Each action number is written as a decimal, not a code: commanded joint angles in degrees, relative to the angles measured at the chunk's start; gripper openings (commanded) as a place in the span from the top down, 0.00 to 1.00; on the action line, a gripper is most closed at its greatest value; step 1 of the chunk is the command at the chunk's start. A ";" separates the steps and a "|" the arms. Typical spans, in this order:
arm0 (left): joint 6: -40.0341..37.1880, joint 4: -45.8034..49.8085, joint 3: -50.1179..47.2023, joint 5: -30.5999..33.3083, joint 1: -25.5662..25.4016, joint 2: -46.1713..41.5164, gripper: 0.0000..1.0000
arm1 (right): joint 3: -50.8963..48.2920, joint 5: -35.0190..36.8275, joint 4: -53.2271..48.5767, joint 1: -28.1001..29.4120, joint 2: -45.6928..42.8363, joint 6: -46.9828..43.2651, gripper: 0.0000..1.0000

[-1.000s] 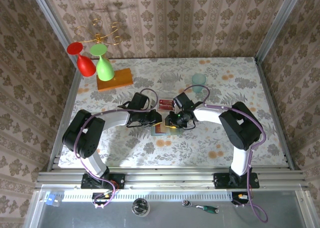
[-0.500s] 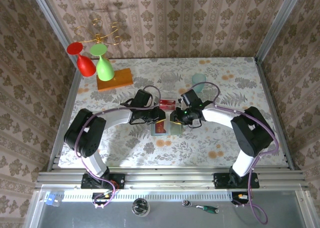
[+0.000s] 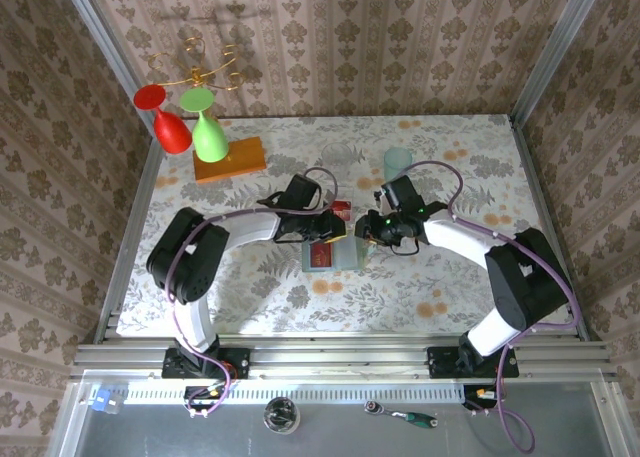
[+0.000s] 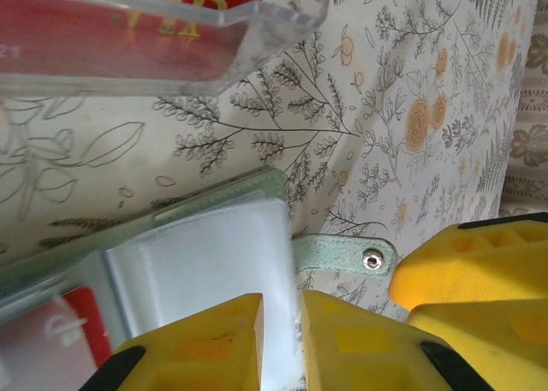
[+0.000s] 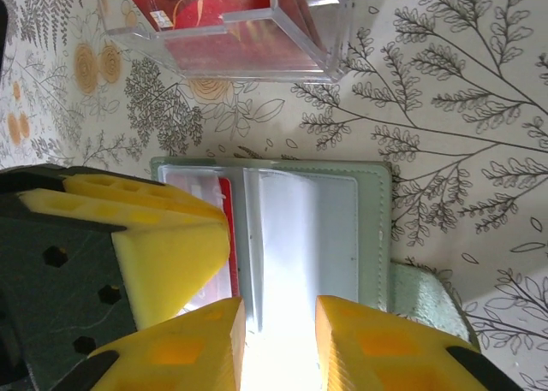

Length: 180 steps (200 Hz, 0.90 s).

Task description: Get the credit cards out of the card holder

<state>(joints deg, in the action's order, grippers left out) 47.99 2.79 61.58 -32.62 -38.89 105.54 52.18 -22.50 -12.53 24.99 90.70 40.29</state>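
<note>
Card holder [image 5: 373, 237] (open) in left claw [image 4: 281, 312], right claw [image 5: 279, 318] alongside

Overhead view: bright, even light from above, sharp all over. The wire stand [image 3: 205, 69] throws a soft grey shadow up the back wall [image 3: 400, 47]. The wide lens splays the metal frame posts [image 3: 555, 47] outward.

Left wrist close-up: the left gripper [image 4: 281, 310] is slightly out of focus; the table [image 4: 360, 109] print is crisp.

Right wrist close-up: white glare washes out the card holder [image 5: 317, 228] sleeve beside the right gripper [image 5: 278, 322]. The clear box [image 5: 308, 32] glints.
</note>
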 commanded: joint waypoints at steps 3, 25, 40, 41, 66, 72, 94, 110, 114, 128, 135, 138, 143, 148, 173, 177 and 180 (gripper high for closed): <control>0.53 0.81 2.77 -0.88 -0.88 1.24 0.80 | -0.92 1.30 -2.52 -0.51 -2.17 -1.79 0.70; 0.16 1.32 3.62 -0.77 -1.01 1.36 0.80 | -1.03 0.91 -2.47 -0.55 -2.49 -1.84 0.70; -0.57 2.11 3.98 -0.22 -0.92 0.93 0.80 | -1.03 0.23 -2.07 -0.56 -2.28 -1.53 0.70; -0.59 2.12 3.98 -0.19 -0.92 0.91 0.80 | -1.03 0.16 -2.06 -0.56 -2.28 -1.49 0.70; -1.31 2.49 3.28 0.53 -0.36 -0.37 0.80 | -1.23 -1.10 -0.87 -0.49 -1.69 -0.50 0.70; -1.47 2.49 2.82 0.67 -0.17 -0.79 0.80 | -1.14 -1.39 -0.67 -0.42 -1.42 -0.25 0.70; -2.01 2.28 0.85 1.00 0.78 -2.46 0.80 | -0.45 -1.76 -0.47 0.16 -0.31 0.30 0.70; -2.06 1.53 -1.51 1.05 1.75 -4.02 0.80 | 0.34 -1.72 -0.34 1.18 0.77 0.87 0.70; -2.02 1.27 -2.13 1.07 2.03 -4.43 0.80 | 0.60 -1.68 -0.33 1.40 1.07 0.97 0.70; -1.95 0.22 -4.45 0.98 2.91 -5.95 0.80 | 1.99 -1.42 -0.23 2.65 2.46 1.44 0.69; -1.94 -0.09 -5.61 0.98 3.50 -6.70 0.80 | 2.70 -1.26 -0.31 3.29 3.30 1.67 0.69; -1.93 -0.34 -6.08 0.94 3.66 -7.00 0.80 | 3.09 -1.19 -0.38 3.65 3.74 1.78 0.70; -1.95 -0.61 -6.96 0.90 4.09 -7.48 0.80 | 3.63 -1.14 -0.34 4.18 4.36 1.88 0.69; -1.97 -0.87 -7.80 0.90 4.44 -8.14 0.80 | 4.31 -1.06 -0.41 4.67 4.99 2.02 0.69; -1.95 -1.38 -12.56 1.44 6.44 -12.31 0.80 | 7.85 -1.10 -1.00 7.26 8.60 2.14 0.69; -1.94 -1.34 -13.38 1.69 6.67 -13.21 0.80 | 8.46 -1.12 -1.15 7.61 9.30 2.07 0.69; -1.96 -1.38 -14.02 1.88 6.86 -13.96 0.80 | 8.99 -1.14 -1.29 7.84 9.73 2.07 0.69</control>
<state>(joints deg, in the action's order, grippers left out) 47.33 2.37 51.29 -31.68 -33.45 96.55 57.12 -23.00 -13.37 30.87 97.36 41.39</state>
